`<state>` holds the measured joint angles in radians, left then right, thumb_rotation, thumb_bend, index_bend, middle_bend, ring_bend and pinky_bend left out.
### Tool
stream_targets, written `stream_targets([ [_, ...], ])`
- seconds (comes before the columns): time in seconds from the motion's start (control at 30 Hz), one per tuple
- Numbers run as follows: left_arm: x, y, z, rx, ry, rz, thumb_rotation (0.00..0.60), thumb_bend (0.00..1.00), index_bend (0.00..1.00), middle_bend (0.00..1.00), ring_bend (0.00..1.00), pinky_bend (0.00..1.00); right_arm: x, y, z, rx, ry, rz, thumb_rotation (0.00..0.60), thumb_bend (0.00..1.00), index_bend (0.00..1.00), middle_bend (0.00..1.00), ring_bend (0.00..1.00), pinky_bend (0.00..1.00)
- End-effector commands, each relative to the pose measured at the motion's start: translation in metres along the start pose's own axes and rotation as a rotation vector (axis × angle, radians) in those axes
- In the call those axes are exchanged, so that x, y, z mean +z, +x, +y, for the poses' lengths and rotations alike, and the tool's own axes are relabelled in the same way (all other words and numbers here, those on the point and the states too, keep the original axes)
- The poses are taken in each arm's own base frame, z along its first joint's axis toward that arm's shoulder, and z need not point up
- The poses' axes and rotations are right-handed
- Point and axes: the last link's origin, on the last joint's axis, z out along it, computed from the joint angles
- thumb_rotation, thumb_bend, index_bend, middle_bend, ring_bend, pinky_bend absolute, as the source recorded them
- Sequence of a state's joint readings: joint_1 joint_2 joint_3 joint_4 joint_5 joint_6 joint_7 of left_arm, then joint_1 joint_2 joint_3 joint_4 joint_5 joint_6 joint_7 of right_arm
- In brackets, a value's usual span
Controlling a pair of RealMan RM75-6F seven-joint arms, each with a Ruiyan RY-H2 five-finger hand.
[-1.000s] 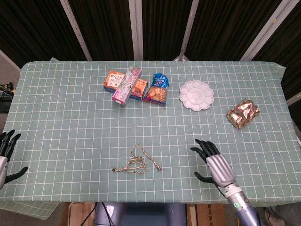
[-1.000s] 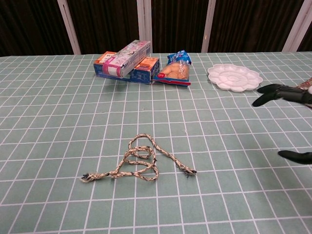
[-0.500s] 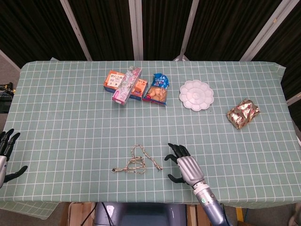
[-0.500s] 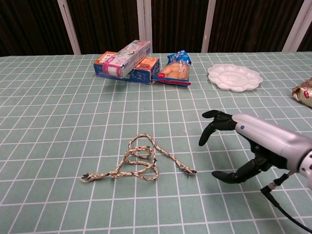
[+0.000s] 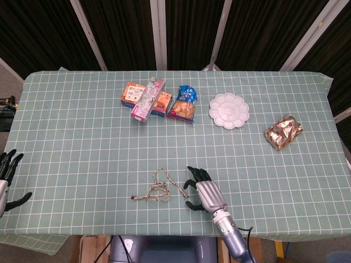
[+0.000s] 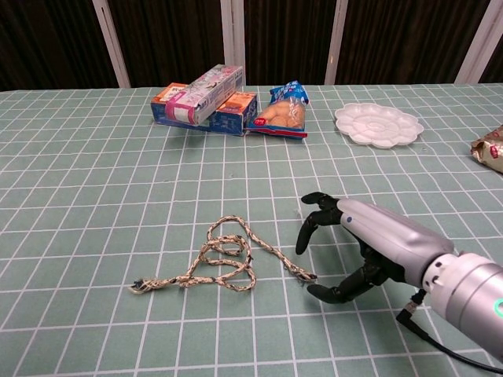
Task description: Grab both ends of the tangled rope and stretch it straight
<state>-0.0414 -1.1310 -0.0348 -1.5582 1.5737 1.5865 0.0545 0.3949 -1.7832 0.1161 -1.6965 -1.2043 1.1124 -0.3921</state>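
Note:
A tangled tan-and-dark braided rope (image 5: 159,187) (image 6: 220,261) lies on the green checked tablecloth near the front edge. One end points left (image 6: 140,287); the other end lies at the right (image 6: 306,276). My right hand (image 5: 202,189) (image 6: 357,247) is down at table level just right of that right end, open, fingers spread, holding nothing. My left hand (image 5: 6,178) sits at the far left table edge, open and far from the rope; the chest view does not show it.
Snack boxes (image 5: 145,97) and a blue snack bag (image 5: 184,103) stand at the back centre. A white flower-shaped palette (image 5: 228,110) lies to their right. A gold foil packet (image 5: 283,131) rests at the far right.
My right hand has swept left across the table, from well right of the rope to right beside its right end. The rope and my left hand have not moved.

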Motion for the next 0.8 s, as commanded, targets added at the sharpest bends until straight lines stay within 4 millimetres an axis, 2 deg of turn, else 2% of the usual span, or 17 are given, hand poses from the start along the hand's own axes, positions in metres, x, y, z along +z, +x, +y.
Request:
stream_targets([
  [0.03, 0.000, 0.000, 0.000, -0.002, -0.001, 0.000, 0.600, 0.02, 0.03, 0.00, 0.00, 0.00, 0.004, -0.004, -0.002, 0.006, -0.006, 0.000, 0.600, 0.30, 0.45, 0.06, 0.00, 0.00],
  [0.4, 0.001, 0.000, -0.001, -0.015, 0.001, -0.004, 0.600, 0.02, 0.03, 0.00, 0.00, 0.00, 0.016, -0.010, 0.001, 0.011, -0.040, 0.017, 0.600, 0.33, 0.48, 0.07, 0.00, 0.00],
  [0.8, 0.000, 0.000, 0.002, -0.015, -0.003, -0.003, 0.600, 0.03, 0.03, 0.00, 0.00, 0.00, 0.018, -0.009, 0.007, 0.020, -0.070, 0.019, 0.600, 0.35, 0.52, 0.09, 0.00, 0.00],
])
